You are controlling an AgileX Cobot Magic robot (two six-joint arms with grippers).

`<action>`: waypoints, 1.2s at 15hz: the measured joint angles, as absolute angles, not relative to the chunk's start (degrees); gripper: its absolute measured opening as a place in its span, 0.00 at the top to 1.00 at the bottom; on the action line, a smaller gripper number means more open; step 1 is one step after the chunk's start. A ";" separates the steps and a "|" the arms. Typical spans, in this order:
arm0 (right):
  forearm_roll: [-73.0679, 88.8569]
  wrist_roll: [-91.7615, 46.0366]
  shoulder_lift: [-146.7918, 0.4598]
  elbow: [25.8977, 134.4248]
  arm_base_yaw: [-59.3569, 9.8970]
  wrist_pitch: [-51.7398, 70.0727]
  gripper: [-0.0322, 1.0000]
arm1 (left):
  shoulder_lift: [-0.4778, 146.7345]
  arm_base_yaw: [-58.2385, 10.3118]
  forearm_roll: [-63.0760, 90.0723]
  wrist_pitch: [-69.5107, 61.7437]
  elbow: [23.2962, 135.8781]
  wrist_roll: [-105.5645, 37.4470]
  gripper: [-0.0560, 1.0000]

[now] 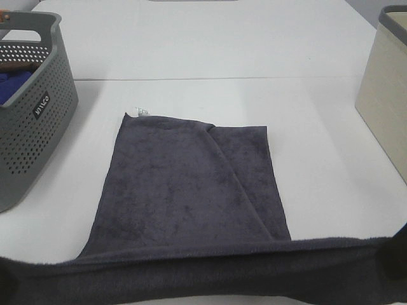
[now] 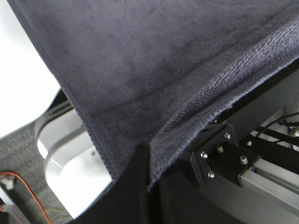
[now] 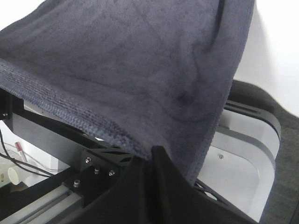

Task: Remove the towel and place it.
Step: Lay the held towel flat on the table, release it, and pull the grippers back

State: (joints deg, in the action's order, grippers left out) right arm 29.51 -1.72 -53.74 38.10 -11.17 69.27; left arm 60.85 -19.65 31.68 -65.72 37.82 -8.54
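The near hem of the large charcoal-grey terry towel [image 1: 191, 184] stretched taut between my left gripper [image 2: 148, 156] and my right gripper [image 3: 154, 151], each clamped shut on a corner. Ahead of both, the rest lay flat on the white table [image 1: 191, 44], its long axis running straight away from me. A small white tag [image 1: 141, 112] sat at the far corner, its print unreadable. Beyond my left gripper stood a grey perforated plastic basket [image 1: 32, 127] bearing a white logo [image 1: 41, 104] I could not read surely.
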 joint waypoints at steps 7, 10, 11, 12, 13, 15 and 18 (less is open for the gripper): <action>30.25 0.00 -56.04 31.80 -10.89 69.39 0.96 | 60.85 -19.37 34.89 -65.89 33.00 -7.68 0.95; 30.08 0.00 -56.04 31.34 -10.89 69.39 0.96 | 60.85 -19.31 35.52 -65.95 32.95 -6.53 0.95; 30.02 0.00 -56.04 30.48 -10.77 69.39 0.96 | 61.42 -19.31 35.92 -66.23 32.95 -6.36 0.95; 30.02 0.00 -56.38 29.45 -10.60 69.39 0.96 | 62.91 -19.31 36.33 -66.46 32.77 -6.19 0.95; 30.02 0.00 -56.78 28.65 -10.60 69.39 0.96 | 64.80 -19.31 36.73 -66.75 32.60 -6.19 0.95; 29.85 0.00 -58.21 28.13 -10.60 69.27 0.96 | 69.21 -19.19 37.41 -66.98 32.60 -6.19 0.95; 28.30 0.00 -61.48 28.13 -10.54 67.49 0.95 | 75.40 -19.08 39.48 -66.18 32.60 -8.08 0.95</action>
